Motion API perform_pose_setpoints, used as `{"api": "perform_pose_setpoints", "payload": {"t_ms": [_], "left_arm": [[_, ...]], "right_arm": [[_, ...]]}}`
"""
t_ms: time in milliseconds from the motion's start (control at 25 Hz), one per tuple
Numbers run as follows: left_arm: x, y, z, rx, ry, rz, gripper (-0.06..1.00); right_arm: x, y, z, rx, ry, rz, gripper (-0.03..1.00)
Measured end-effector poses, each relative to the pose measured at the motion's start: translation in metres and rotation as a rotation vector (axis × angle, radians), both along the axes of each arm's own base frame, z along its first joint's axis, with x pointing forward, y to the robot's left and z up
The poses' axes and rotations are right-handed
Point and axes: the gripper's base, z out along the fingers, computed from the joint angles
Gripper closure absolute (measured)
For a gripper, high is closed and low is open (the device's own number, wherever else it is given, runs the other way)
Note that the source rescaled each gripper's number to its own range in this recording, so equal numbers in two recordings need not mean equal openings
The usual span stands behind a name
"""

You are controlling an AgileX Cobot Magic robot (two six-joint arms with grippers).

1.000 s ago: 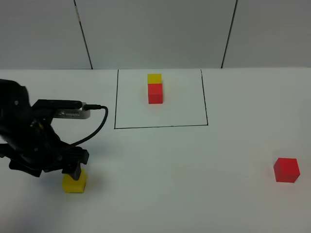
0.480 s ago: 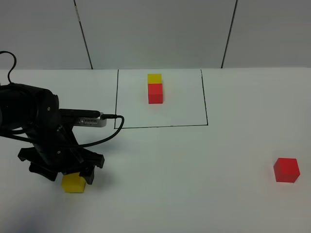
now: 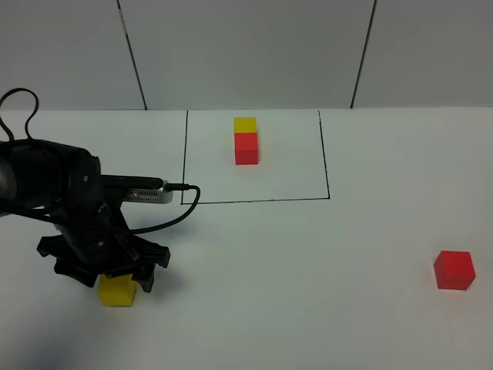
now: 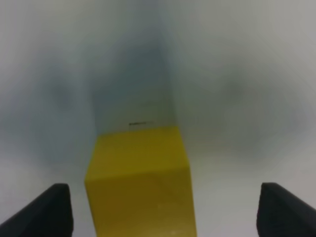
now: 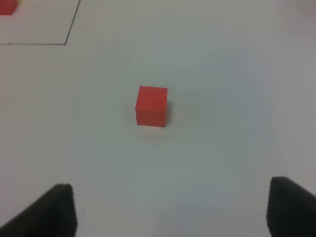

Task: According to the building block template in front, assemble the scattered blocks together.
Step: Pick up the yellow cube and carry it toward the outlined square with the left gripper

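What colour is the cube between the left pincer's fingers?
Yellow; the small matte cube shows best in left wrist view.

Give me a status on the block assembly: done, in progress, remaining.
Done: nothing is joined; the yellow cube and the red cube sit far apart. In hand: the left tool straddles the yellow cube, open and clear of its sides, so no grasp yet. The right tool is open, with the red cube ahead of it, untouched. Left: grip both and join them like the template.
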Motion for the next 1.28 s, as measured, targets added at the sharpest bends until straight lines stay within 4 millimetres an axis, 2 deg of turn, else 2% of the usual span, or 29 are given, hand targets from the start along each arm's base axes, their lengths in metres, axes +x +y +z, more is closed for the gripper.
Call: {"api": "perform_pose_setpoints", "payload": {"t_ms": [200,320,400,480,600,920,1280], "left_arm": [[0.001,0.0,-0.015,0.013,0.033,-0.001,0.18],[0.003,-0.001,-0.016,0.009,0.019,-0.001,0.26],[0.003,-0.001,-0.016,0.007,0.013,-0.001,0.39],[0.003,-0.001,-0.016,0.006,0.012,-0.001,0.58],[0.003,-0.001,-0.016,0.007,0.013,-0.002,0.94],[0.009,-0.001,-0.011,0.027,0.001,-0.036,0.94],[0.038,-0.01,0.033,0.062,-0.054,-0.256,0.94]], "right_arm": [[0.0,0.0,0.0,0.0,0.0,0.0,0.35],[0.0,0.0,0.0,0.0,0.0,0.0,0.35],[0.0,0.0,0.0,0.0,0.0,0.0,0.35],[0.0,0.0,0.0,0.0,0.0,0.0,0.35],[0.0,0.0,0.0,0.0,0.0,0.0,0.35],[0.0,0.0,0.0,-0.001,0.0,0.0,0.35],[0.0,0.0,0.0,-0.001,0.0,0.0,0.35]]}}
